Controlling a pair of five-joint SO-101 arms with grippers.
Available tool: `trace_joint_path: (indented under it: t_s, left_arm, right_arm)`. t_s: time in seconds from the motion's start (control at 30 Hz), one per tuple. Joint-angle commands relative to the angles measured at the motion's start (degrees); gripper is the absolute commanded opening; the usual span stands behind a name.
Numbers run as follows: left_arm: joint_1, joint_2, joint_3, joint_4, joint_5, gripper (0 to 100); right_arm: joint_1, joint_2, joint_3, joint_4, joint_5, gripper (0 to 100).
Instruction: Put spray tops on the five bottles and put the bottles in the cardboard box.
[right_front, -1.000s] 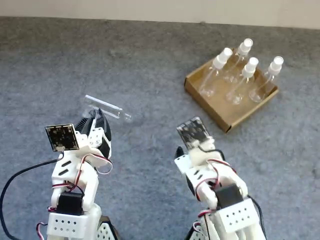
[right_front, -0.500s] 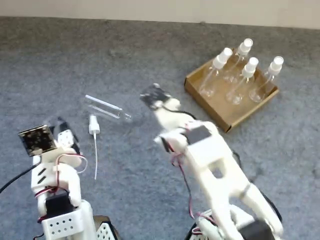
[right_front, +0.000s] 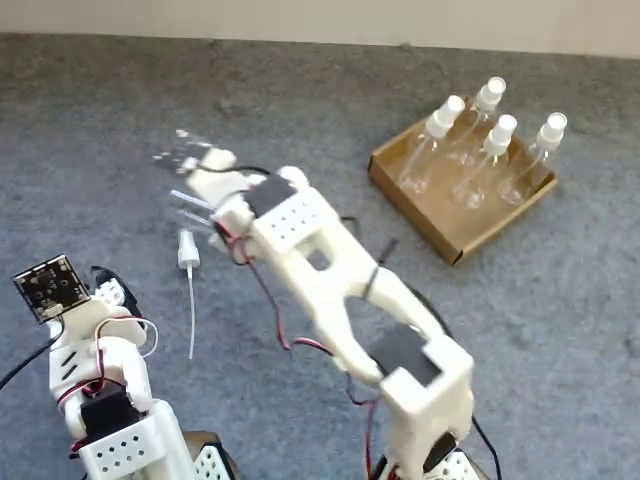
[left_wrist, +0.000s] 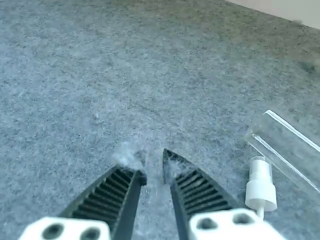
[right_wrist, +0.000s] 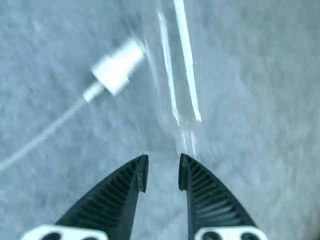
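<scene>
One counter (right_front: 90, 110): we see open felt along far and left edges.
Right arm (right_front: 320, 270): stretched across the middle, wrist blurred.
Cardboard box (right_front: 432, 228): far right, four capped bottles (right_front: 482, 165) inside.
Left gripper (left_wrist: 154, 167): near corner, slightly parted, empty.
Right gripper (right_wrist: 162, 170): slightly parted, empty.
Loose bottle (left_wrist: 290, 145): uncapped, just ahead of those tips, partly under the arm.
Spray top (right_front: 187, 250): beside it, apart.

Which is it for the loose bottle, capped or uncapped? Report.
Uncapped: the bottle lies on its side, its spray top lying detached beside it on the carpet.
</scene>
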Motion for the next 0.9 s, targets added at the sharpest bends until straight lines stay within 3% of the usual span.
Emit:
trace_joint_path:
  t_s: [0.0,0.3,0.53,0.87]
  left_arm:
    - [-0.9,-0.6,1.1,0.3,-0.7,1]
    - [0.7,-0.5,1.1,0.3,-1.0,1]
    - [2.9,-0.5,1.1,0.4,-1.1,1]
    - [2.9,-0.4,1.1,0.4,-1.1,1]
  right_arm:
    - [-2.4,6.0,-16.9,0.7,2.5,9.5]
    - [-3.4,23.5,-38.1,7.1,2.2,9.8]
    - [-3.3,34.9,-48.7,6.3,2.2,24.2]
    - [-2.2,42.2,-59.0,6.3,2.5,26.0]
